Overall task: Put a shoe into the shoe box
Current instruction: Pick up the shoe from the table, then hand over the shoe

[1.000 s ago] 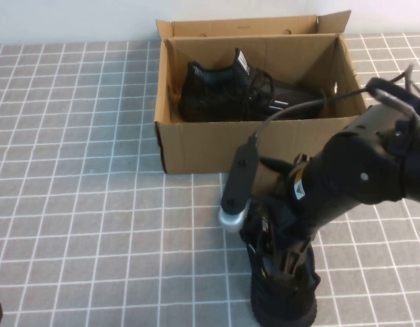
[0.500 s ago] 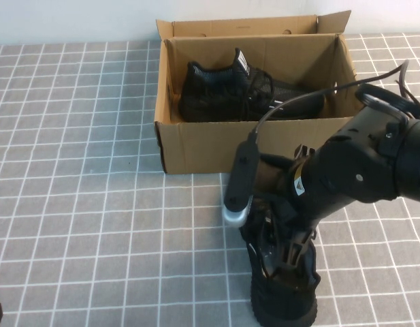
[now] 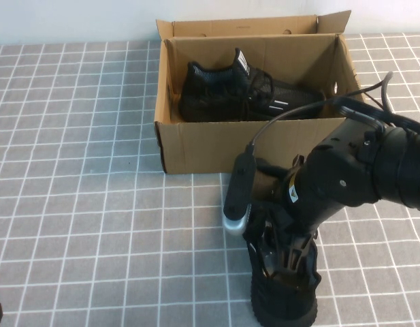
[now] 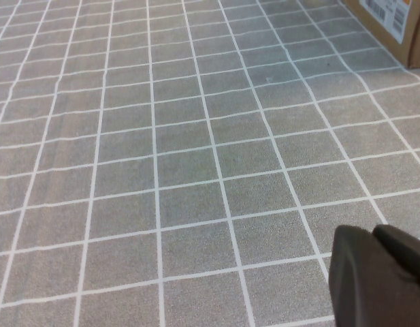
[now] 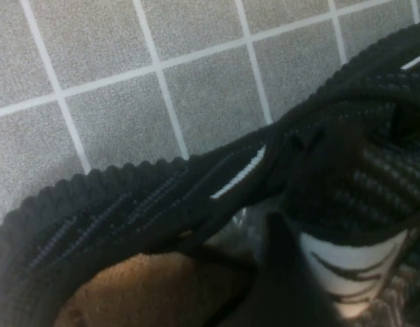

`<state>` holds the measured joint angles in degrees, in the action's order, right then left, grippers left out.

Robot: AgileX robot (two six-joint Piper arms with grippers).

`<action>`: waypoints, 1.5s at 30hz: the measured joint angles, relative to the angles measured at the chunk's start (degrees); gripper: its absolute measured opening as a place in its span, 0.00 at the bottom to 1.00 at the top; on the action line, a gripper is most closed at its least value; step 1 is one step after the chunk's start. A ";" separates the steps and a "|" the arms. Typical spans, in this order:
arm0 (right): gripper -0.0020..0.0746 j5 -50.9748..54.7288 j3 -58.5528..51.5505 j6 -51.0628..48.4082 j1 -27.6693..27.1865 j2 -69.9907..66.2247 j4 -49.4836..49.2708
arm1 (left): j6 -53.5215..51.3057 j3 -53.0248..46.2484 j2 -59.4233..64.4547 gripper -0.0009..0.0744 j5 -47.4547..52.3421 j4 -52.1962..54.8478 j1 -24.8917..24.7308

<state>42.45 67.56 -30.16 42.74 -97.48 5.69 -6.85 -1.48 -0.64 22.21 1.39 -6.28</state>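
The brown cardboard shoe box (image 3: 210,146) stands open at the back of the table, with one black sneaker (image 3: 244,92) lying inside it. The matching shoe (image 3: 284,303) stands on the tiles near the front edge, toe toward me. My right gripper (image 3: 281,262) reaches down into this shoe's opening, open, with one finger (image 5: 288,272) inside next to the white tongue label (image 5: 349,272). The shoe fills the lower part of the right wrist view. My left gripper (image 4: 374,233) is shut and empty, low over bare tiles at the front left.
Grey tiled cloth covers the table. A corner of the box with a printed label (image 4: 397,24) shows in the left wrist view. The right arm's cable (image 3: 298,109) arcs over the box's front wall. The lid flap (image 3: 244,26) stands up behind the box.
My right arm has sunk a little and shifted slightly left over the front shoe. The shoe and the box have not moved.
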 joint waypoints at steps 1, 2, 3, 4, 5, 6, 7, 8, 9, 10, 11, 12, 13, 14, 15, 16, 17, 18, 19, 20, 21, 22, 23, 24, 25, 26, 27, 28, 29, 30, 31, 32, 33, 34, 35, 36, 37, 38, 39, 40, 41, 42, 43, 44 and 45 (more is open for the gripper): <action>0.51 0.00 0.00 0.00 0.00 0.07 0.14 | 0.00 0.00 0.00 0.01 0.00 0.00 0.00; 0.46 0.00 0.00 0.00 0.00 0.07 0.13 | 0.00 0.00 0.00 0.01 0.00 0.00 0.00; 0.42 0.00 0.00 0.00 0.00 0.07 0.17 | 0.00 0.00 0.00 0.01 0.00 0.00 0.00; 0.37 -0.21 0.00 0.00 0.00 0.07 0.26 | 0.00 0.00 0.00 0.01 0.00 0.00 0.00; 0.33 -0.22 0.00 0.00 0.00 0.07 0.30 | 0.00 0.00 0.00 0.01 0.00 0.00 0.00; 0.30 -0.22 0.00 0.00 0.00 0.07 0.39 | 0.00 0.00 0.00 0.01 0.00 0.00 0.00; 0.26 -0.42 0.00 0.00 0.00 0.07 0.39 | 0.00 0.00 0.00 0.01 0.00 0.00 0.00; 0.22 -0.53 0.00 0.00 0.00 0.07 0.53 | 0.00 0.00 0.00 0.01 0.00 0.00 0.00; 0.19 -0.57 0.00 0.00 0.00 0.07 0.58 | 0.00 0.00 0.00 0.01 0.00 0.00 0.00; 0.15 -0.80 0.00 0.00 0.00 0.07 0.87 | 0.00 0.00 0.00 0.01 0.00 0.00 0.00; 0.11 -0.91 0.00 0.00 0.00 0.07 1.09 | 0.00 0.00 0.00 0.01 0.00 0.00 0.00; 0.08 -0.90 0.00 0.11 0.00 0.07 1.23 | 0.00 0.00 0.00 0.01 0.00 0.00 0.00; 0.06 -0.90 0.00 0.11 0.00 0.07 1.38 | 0.00 0.00 0.00 0.01 0.00 0.00 0.00; 0.06 -0.90 0.00 0.11 0.00 0.07 1.51 | 0.00 0.00 0.00 0.01 0.00 0.00 0.00; 0.06 -0.90 0.00 0.11 0.00 0.07 1.51 | 0.00 0.00 0.00 0.01 0.00 0.00 0.00; 0.05 -0.90 0.00 0.11 0.00 0.07 1.65 | 0.00 0.00 0.00 0.01 0.00 0.00 0.00; 0.05 -0.68 0.00 0.11 0.00 0.33 1.65 | 0.00 0.00 0.00 0.01 0.00 0.00 0.00; 0.05 -0.46 0.00 0.22 0.00 0.70 1.65 | 0.00 0.00 0.00 0.01 0.00 0.00 0.00; 0.05 -0.19 0.00 0.50 0.00 1.29 1.65 | 0.00 0.00 0.00 0.01 0.00 0.00 0.00; 0.05 0.27 0.00 1.27 0.00 2.05 1.39 | 0.00 0.00 0.00 0.01 0.00 0.00 0.00; 0.05 0.84 0.00 2.45 0.00 2.82 1.05 | 0.00 0.00 0.00 0.01 0.00 0.00 0.00; 0.05 1.57 0.00 3.81 0.00 4.00 0.92 | 0.00 0.00 0.00 0.01 0.00 0.00 0.00; 0.05 2.15 -0.10 4.91 0.00 5.41 0.79 | 0.00 0.00 0.00 0.01 0.00 0.00 0.00; 0.05 2.67 -0.10 5.53 0.00 6.70 0.70 | 0.00 0.00 0.00 0.01 0.00 0.00 0.00; 0.05 3.32 -0.10 6.13 0.00 8.38 0.56 | 0.00 0.00 0.00 0.01 0.00 0.00 0.00; 0.05 3.96 -0.19 6.45 0.00 10.11 0.56 | 0.00 0.00 0.00 0.01 0.00 0.00 0.00; 0.05 4.64 -0.19 6.68 0.00 11.88 0.56 | 0.00 0.00 0.00 0.01 0.00 0.00 0.00; 0.05 5.30 -0.19 6.67 0.11 13.58 0.56 | 0.00 0.00 0.00 0.01 0.00 0.00 0.00; 0.05 6.34 -0.07 6.67 0.11 15.22 0.52 | 0.00 0.00 0.00 0.01 0.00 0.00 0.00; 0.05 7.95 0.18 6.67 0.11 16.75 0.41 | 0.00 0.00 0.00 0.01 0.00 0.00 0.00; 0.05 9.06 0.47 6.67 0.11 17.90 0.41 | 0.00 0.00 0.00 0.01 0.00 0.00 0.00; 0.05 10.52 1.12 6.70 0.11 19.23 0.41 | 0.00 0.00 0.00 0.01 0.00 0.00 0.00; 0.05 11.78 1.84 6.70 0.11 20.48 0.41 | 0.00 0.00 0.00 0.01 0.00 0.00 0.00; 0.05 12.59 2.66 6.70 0.11 21.40 0.53 | 0.00 0.00 0.00 0.01 0.00 0.00 0.00; 0.05 13.33 3.60 6.70 0.11 22.44 0.53 | 0.00 0.00 0.00 0.01 0.00 0.00 0.00; 0.05 13.75 4.60 6.70 0.11 23.30 0.53 | 0.00 0.00 0.00 0.01 0.00 0.00 0.00; 0.05 13.90 5.49 6.70 0.11 23.92 0.53 | 0.00 0.00 0.00 0.01 0.00 0.00 0.00; 0.05 14.01 6.65 6.70 0.11 24.29 0.53 | 0.00 0.00 0.00 0.01 0.00 0.00 0.00; 0.05 14.01 7.82 6.70 0.11 24.43 0.53 | 0.00 0.00 0.00 0.01 0.00 0.00 0.00; 0.05 14.01 8.68 6.70 0.11 24.43 0.53 | 0.00 0.00 0.00 0.01 0.00 0.00 0.00; 0.05 14.01 9.58 6.70 0.11 24.43 0.53 | 0.00 0.00 0.00 0.01 0.00 0.00 0.00; 0.05 14.01 10.27 6.70 0.11 24.43 0.53 | 0.00 0.00 0.00 0.01 0.00 0.00 0.00; 0.05 13.86 10.80 6.70 0.11 24.30 0.53 | 0.00 0.00 0.00 0.01 0.00 0.00 0.00; 0.05 13.57 11.09 6.57 0.11 24.17 0.53 | 0.00 0.00 0.00 0.01 0.00 0.00 0.00; 0.05 13.21 11.24 6.20 0.11 23.89 0.53 | 0.00 0.00 0.00 0.01 0.00 0.00 0.00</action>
<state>55.66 78.80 -23.96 42.85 -73.59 6.22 -6.85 -1.48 -0.64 22.21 1.39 -6.28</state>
